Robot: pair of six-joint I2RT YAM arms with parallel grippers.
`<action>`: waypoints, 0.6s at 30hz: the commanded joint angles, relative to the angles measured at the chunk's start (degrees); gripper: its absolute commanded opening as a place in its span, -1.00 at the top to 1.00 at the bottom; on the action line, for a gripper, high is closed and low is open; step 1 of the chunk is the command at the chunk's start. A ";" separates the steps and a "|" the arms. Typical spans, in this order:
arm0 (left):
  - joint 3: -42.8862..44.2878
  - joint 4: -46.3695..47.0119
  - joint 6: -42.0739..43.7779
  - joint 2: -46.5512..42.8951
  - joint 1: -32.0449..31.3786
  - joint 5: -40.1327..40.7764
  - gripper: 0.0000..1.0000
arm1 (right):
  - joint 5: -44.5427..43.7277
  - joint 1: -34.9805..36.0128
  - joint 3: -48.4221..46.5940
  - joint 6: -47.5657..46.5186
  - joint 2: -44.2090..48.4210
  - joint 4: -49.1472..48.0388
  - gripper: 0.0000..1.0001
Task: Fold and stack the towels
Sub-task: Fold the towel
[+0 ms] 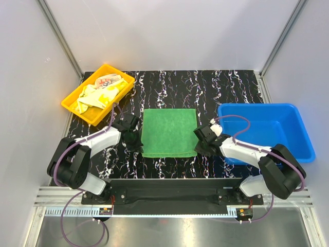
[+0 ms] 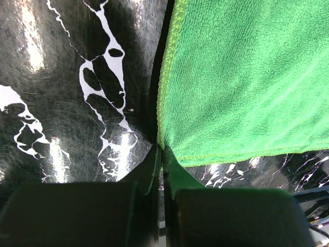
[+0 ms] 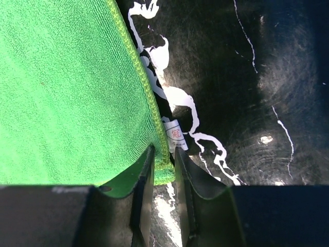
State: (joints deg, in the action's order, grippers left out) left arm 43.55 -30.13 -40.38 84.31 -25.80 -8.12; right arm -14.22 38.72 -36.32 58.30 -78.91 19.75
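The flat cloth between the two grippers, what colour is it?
It is a plain green soft towel, clearest in top external view.

The green towel [image 1: 169, 132] lies flat and folded in half on the tabletop, a plain square of looped microfibre with a lighter stitched hem. It sits to the right of the yellow tray [image 1: 75, 104] and nearer the arms. A small white label [image 3: 175, 132] pokes out from its hem. Inside the tray, the yellow towel [image 1: 103, 96] with its white pattern lies crumpled. The white towel [image 1: 107, 80] with a red-orange print is bunched just behind it, and the two touch.
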 commanded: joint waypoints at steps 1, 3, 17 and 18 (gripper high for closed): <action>2.15 0.33 -0.14 -1.87 0.14 1.18 1.00 | -3.27 -0.31 0.46 3.31 -1.68 1.61 0.42; 2.07 0.42 -0.14 -1.87 0.05 1.18 1.00 | -3.45 -0.31 0.89 3.39 -1.86 1.17 0.47; 4.08 -1.07 -0.05 -1.87 0.05 1.44 1.00 | -6.87 -0.31 -1.56 1.55 1.48 5.74 0.99; 4.43 -1.51 0.04 -1.78 0.05 1.35 1.00 | -7.05 -0.40 -1.91 1.38 1.57 6.09 0.97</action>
State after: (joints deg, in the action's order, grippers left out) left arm 44.91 -31.27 -40.38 84.09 -25.80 -8.12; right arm -15.38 38.74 -36.53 58.04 -79.18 20.21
